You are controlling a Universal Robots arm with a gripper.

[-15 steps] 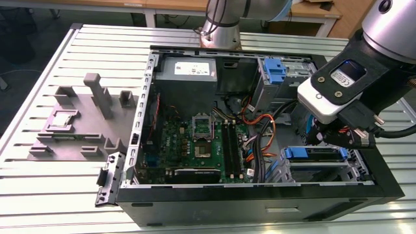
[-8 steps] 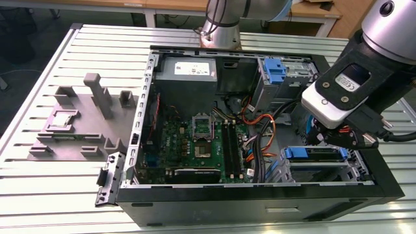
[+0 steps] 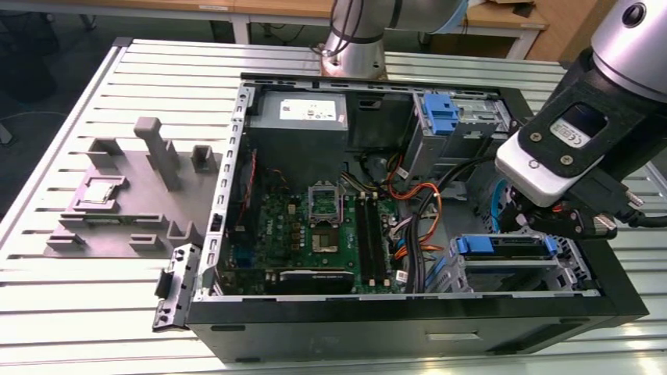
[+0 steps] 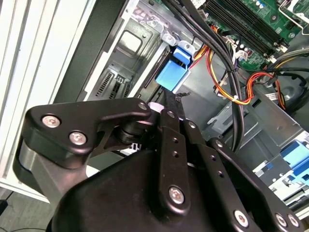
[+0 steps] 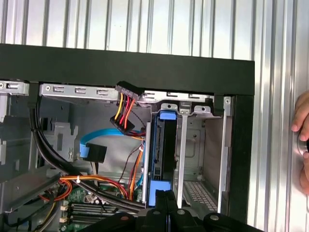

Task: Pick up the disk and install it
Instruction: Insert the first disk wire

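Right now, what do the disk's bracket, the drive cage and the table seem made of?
The disk's bracket: blue plastic, matte, evenly coloured moulded tabs. The drive cage: bare sheet metal, probably steel; dull grey, folded, punched holes. The table: likely aluminium; pale silver ribbed slats.

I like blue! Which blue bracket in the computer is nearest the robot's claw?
The one on the disk, right at the gripper; the other blue latch sits farther across the case.
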